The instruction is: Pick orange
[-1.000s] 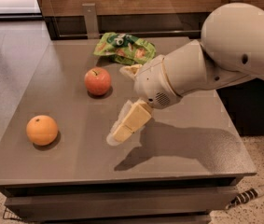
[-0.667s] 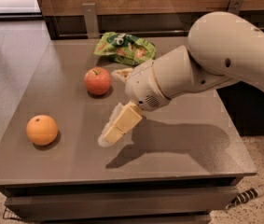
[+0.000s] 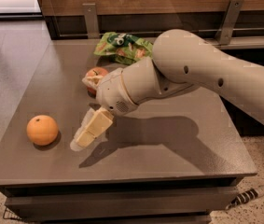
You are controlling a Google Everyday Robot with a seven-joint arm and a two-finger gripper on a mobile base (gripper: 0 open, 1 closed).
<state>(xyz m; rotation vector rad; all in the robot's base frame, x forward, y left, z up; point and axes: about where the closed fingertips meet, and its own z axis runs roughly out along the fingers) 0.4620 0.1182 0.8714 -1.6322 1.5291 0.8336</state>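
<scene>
We saw the grey counter (image 3: 192, 155), our arm (image 3: 206, 73) stretched across it, our hand (image 3: 84, 138) low near its centre, open, and the orange (image 3: 42, 129) at the hand's nine o'clock, untouched.

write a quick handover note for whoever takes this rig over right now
Hand: low over the table, just right of the orange in the camera view, apart from it and pointing down toward it.
Orange: sits alone near the table's front left, untouched.
Other things: an apple partly hidden behind the arm, and a green snack bag at the back.
Done: the hand is near the orange.
Left: close the gap, grasp the orange, lift it.
</scene>
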